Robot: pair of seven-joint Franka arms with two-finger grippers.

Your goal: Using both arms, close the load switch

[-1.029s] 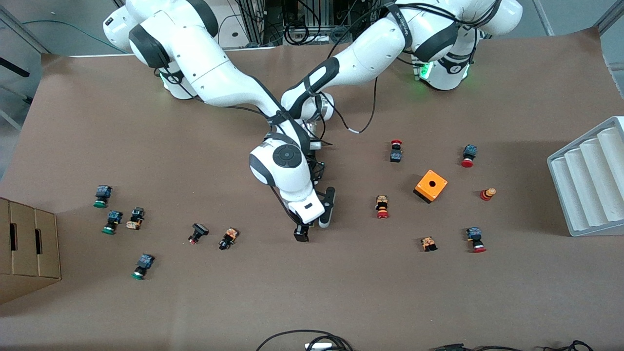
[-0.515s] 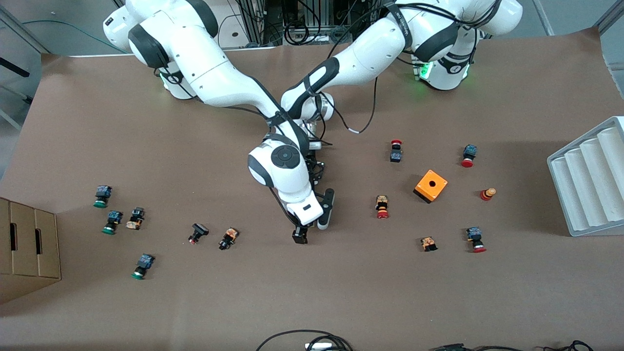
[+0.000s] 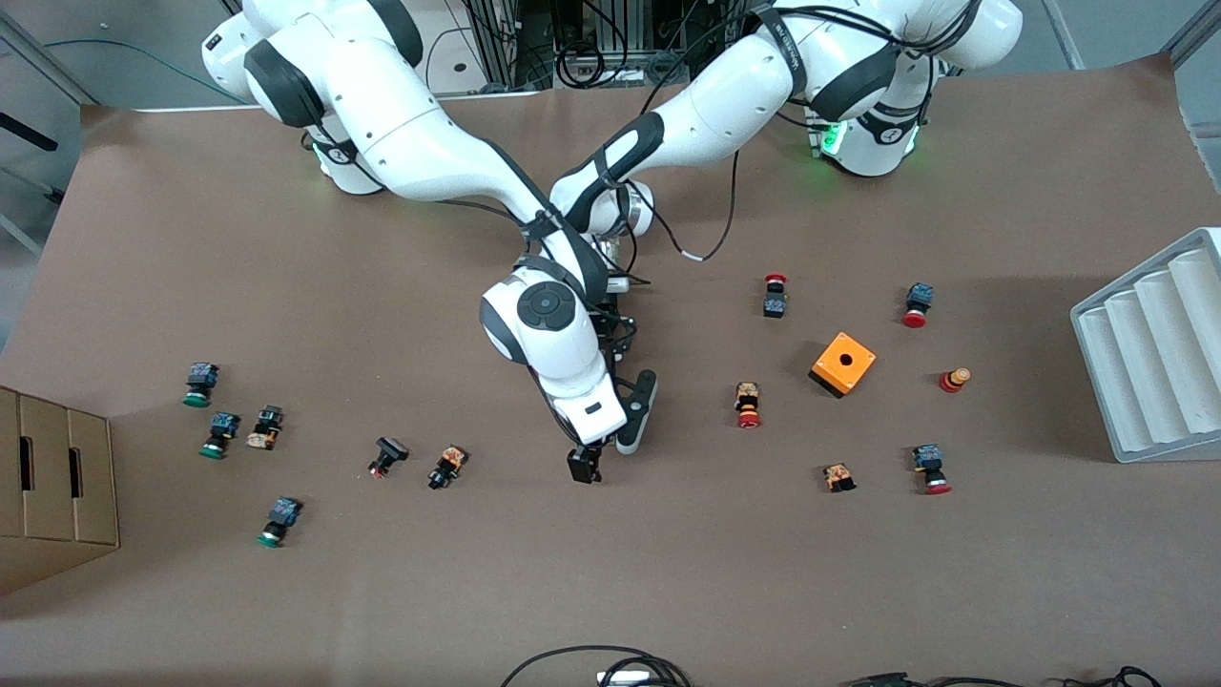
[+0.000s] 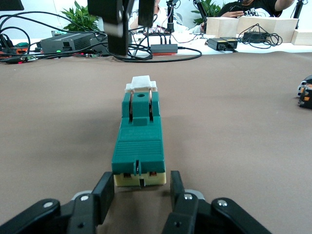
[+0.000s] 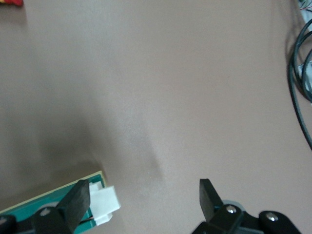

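So the switch is lying flat around the middle of the worktop, well away from every edge, and from the front camera the right arm's wrist covers most of it. The left end effector is down at worktop level with its fingers pressed up against both sides of the switch's cream end, so it looks clamped on it. The right end effector is over the other end, the one with the white slider, and its fingers are wide apart, one finger just beside the slider and the other off over bare worktop. Both arms come together mid-worktop to get there. An orange box sits toward the left arm's end, with red buttons scattered around it, and green buttons are near the right arm's end. A grey tray hangs off the edge at the left arm's end, and a carton is at the edge at the right arm's end.
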